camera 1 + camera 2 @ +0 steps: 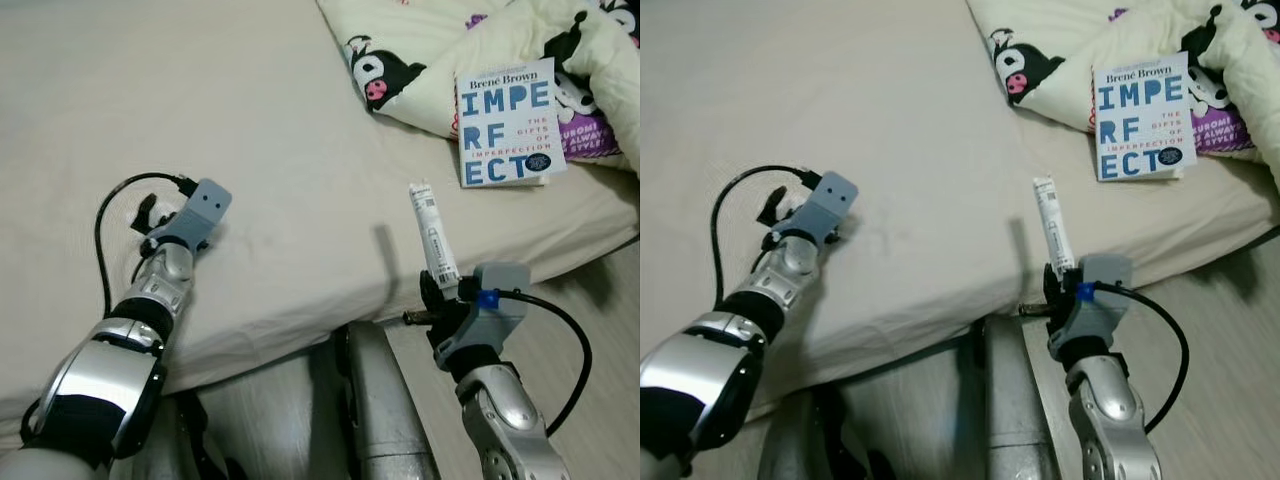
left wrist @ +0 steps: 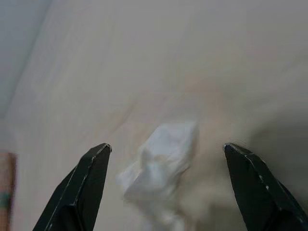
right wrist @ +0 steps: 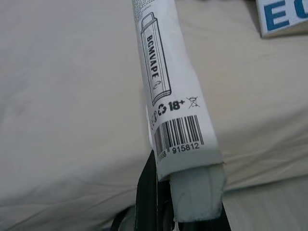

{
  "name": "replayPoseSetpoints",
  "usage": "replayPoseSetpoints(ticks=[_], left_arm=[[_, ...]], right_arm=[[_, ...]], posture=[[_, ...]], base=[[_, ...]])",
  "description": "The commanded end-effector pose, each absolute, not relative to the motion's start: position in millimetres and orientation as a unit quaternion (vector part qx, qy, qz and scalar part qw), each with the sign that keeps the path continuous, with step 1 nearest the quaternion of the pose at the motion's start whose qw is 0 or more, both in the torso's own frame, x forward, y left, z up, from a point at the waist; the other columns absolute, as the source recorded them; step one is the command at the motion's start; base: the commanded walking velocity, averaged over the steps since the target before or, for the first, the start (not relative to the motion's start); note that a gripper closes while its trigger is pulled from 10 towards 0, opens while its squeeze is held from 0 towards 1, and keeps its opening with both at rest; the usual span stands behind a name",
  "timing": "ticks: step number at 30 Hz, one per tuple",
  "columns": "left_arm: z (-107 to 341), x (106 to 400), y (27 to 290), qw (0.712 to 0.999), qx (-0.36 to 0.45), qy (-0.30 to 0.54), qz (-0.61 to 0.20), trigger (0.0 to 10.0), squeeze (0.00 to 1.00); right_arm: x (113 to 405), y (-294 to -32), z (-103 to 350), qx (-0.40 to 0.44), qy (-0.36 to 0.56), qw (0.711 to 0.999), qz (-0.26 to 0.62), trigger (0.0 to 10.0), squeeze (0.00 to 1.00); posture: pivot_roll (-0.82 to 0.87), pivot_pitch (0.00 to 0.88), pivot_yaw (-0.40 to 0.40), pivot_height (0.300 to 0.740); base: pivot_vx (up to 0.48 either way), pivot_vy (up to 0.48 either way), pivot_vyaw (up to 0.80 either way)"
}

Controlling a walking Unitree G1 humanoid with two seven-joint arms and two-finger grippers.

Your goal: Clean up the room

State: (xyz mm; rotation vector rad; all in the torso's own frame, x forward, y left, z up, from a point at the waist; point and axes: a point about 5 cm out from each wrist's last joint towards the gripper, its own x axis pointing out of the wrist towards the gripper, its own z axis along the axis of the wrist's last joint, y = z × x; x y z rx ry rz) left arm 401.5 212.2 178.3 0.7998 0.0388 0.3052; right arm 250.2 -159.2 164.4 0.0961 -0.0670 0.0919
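Mid-tidy: right gripper (image 1: 440, 285) pinching vape box (image 1: 432, 232), left gripper (image 2: 166, 180) spread over crumpled tissue (image 2: 161, 161), needing closure.

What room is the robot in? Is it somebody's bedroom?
Most likely a bedroom. There's a bed with a beige sheet, a cartoon-print blanket bunched at its far end, and a book lying on it.

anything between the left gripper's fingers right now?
No. In the left wrist view a crumpled white tissue lies on the beige bed sheet, below the open fingers of the left gripper, untouched by either.
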Motion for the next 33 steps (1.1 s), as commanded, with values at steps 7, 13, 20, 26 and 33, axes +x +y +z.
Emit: replayPoseSetpoints(ticks=[7, 13, 20, 26, 33], left_arm=[[160.1, 387.8, 251.3, 0.896, 0.39, 0.094, 0.19, 3.0, 0.0], [157.0, 387.9, 248.8, 0.898, 0.388, 0.104, 0.179, 0.0, 0.0], [148.4, 385.0, 248.2, 0.897, 0.391, 0.118, 0.17, 0.0, 0.0], [142.0, 381.5, 252.0, 0.914, 0.341, 0.129, 0.177, 0.0, 0.0], [171.2, 400.9, 216.6, 0.991, -0.112, 0.029, 0.07, 0.0, 0.0]], right_arm=[[240.0, -158.1, 165.6, 0.058, -0.016, 0.997, 0.043, 10.0, 0.0], [237.8, -163.0, 169.3, 0.059, -0.014, 0.998, 0.035, 10.0, 0.0], [237.7, -164.8, 172.1, 0.059, -0.016, 0.998, 0.031, 10.0, 0.0], [244.2, -165.4, 171.7, 0.06, -0.016, 0.998, 0.033, 10.0, 0.0], [269.0, -155.3, 180.1, 0.083, -0.044, 0.993, 0.067, 10.0, 0.0]], posture=[[-0.45, 0.531, 0.018, 0.521], [-0.45, 0.529, 0.021, 0.521], [-0.46, 0.521, 0.023, 0.521], [-0.44, 0.472, 0.037, 0.521], [-0.37, 0.37, 0.055, 0.521]], base=[[0.0, 0.0, 0.0], [0.0, 0.0, 0.0], [0.0, 0.0, 0.0], [0.0, 0.0, 0.0], [0.0, 0.0, 0.0]])
